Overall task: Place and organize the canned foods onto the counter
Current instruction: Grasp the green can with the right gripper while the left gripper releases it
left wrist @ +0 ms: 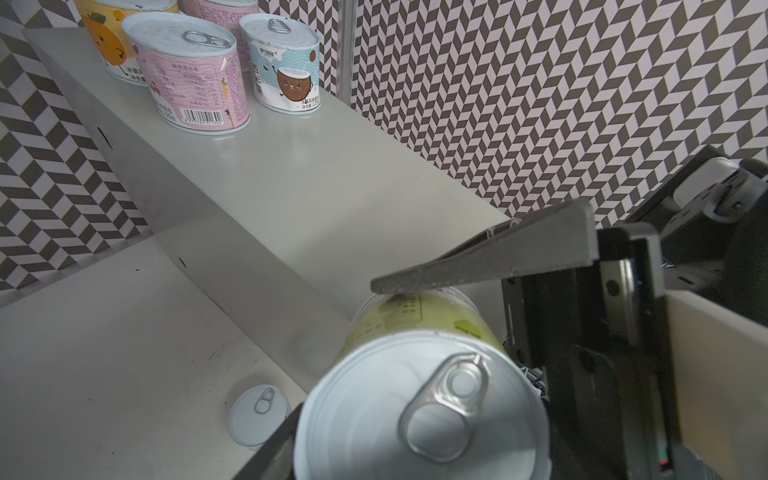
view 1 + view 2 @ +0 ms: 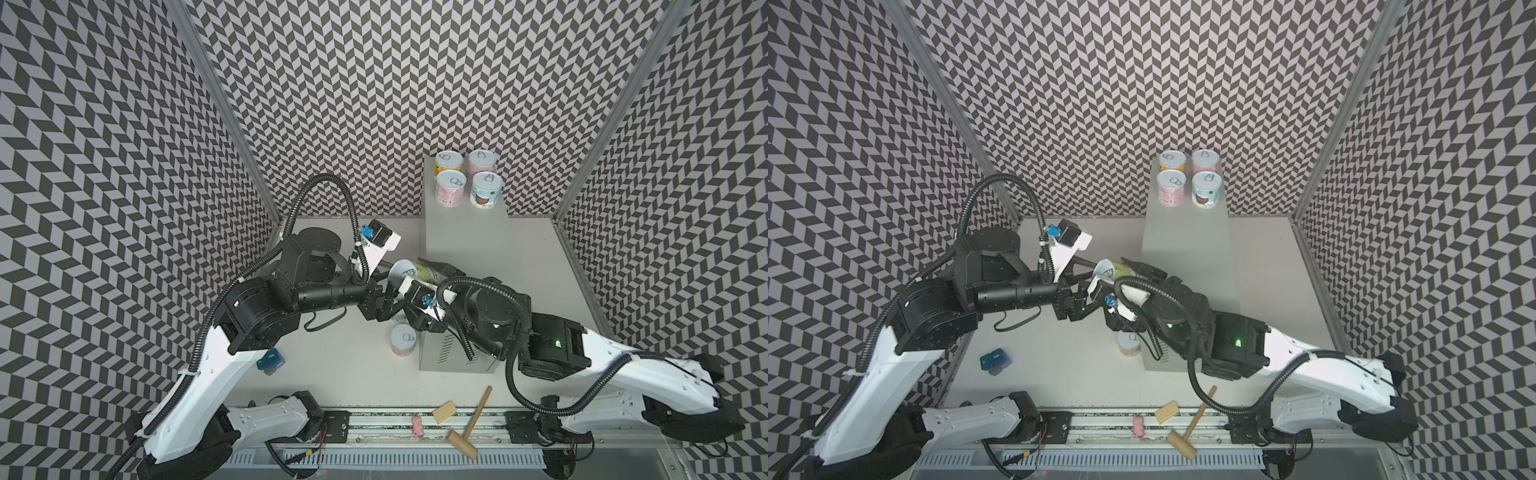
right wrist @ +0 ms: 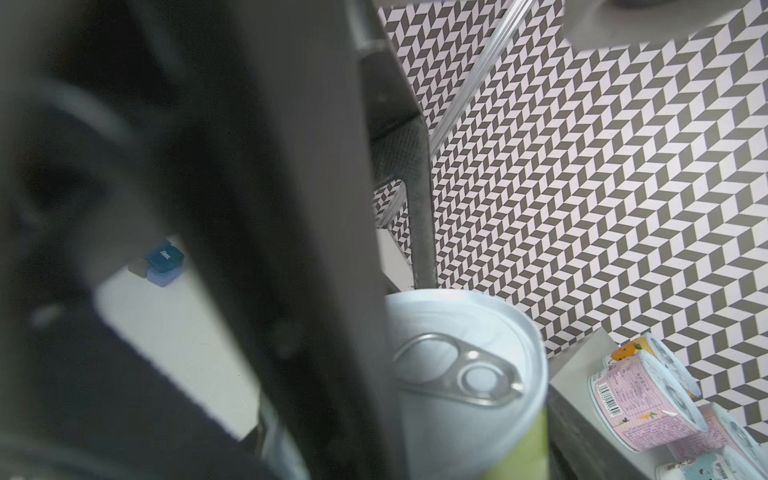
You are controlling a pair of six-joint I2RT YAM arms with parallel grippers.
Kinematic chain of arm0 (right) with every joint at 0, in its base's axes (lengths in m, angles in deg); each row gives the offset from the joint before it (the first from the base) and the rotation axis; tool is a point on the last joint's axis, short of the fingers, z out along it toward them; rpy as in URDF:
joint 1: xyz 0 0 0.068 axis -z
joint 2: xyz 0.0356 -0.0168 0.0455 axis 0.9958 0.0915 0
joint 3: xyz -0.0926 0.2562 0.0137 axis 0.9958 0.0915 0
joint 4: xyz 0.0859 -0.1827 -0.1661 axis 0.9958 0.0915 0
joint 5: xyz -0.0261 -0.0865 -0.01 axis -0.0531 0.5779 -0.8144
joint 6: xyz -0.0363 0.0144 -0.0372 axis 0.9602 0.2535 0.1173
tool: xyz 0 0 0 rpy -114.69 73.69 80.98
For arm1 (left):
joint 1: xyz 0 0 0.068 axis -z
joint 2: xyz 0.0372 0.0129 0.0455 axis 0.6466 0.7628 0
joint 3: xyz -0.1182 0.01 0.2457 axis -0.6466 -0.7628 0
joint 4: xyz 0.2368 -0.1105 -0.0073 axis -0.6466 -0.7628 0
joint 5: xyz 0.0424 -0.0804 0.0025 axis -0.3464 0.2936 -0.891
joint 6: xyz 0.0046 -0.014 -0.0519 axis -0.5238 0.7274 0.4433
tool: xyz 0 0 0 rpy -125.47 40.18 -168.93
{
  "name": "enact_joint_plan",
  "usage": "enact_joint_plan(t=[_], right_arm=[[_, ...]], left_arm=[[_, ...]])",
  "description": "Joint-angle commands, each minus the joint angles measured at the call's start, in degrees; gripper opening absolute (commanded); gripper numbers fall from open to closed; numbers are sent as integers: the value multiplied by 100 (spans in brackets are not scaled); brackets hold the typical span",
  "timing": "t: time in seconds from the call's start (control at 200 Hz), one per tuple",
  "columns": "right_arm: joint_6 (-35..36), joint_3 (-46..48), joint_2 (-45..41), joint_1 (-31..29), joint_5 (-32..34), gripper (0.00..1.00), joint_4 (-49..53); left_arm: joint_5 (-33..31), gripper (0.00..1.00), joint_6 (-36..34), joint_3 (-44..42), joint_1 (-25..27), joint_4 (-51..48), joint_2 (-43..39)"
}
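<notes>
A green-labelled can (image 2: 412,270) (image 2: 1117,269) hangs tilted in the air off the left edge of the counter (image 2: 465,241) (image 1: 291,174), its lid toward the left arm. My left gripper (image 2: 392,284) (image 2: 1088,284) is shut on the can's lid end (image 1: 424,415). My right gripper (image 2: 432,277) holds its body, with one finger (image 1: 498,253) flat along the side and the other hidden. Several cans stand at the counter's far end, among them a pink one (image 2: 451,189) and a light blue one (image 2: 486,191). Another can (image 2: 403,338) (image 1: 257,415) stands on the table by the counter's front left corner.
A small blue item (image 2: 270,359) lies on the table under the left arm. A wooden block (image 2: 444,411), a wooden mallet (image 2: 469,424) and a pink piece (image 2: 417,426) lie on the front rail. Patterned walls close in the sides and back.
</notes>
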Motion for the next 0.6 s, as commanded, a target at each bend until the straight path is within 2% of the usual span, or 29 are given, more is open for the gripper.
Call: enact_joint_plan(t=[0.0,0.24,0.365,0.446,0.591], right_arm=[[-91,-96,-46,61,-12,73,-438],[-146,-82,-125,107,-16,63,-490],[-216,-30,-207,163,-55,60,-561],[-270,15,-289,201,-100,59,-631],[-303,113,-422,250,-114,57,-777]], left_arm=[[61,39,-118,136,68,298,-64],[100,40,-122,145,99,306,-42],[168,47,-131,153,103,339,-38],[289,60,-126,137,103,367,-22],[365,97,-100,67,103,486,-19]])
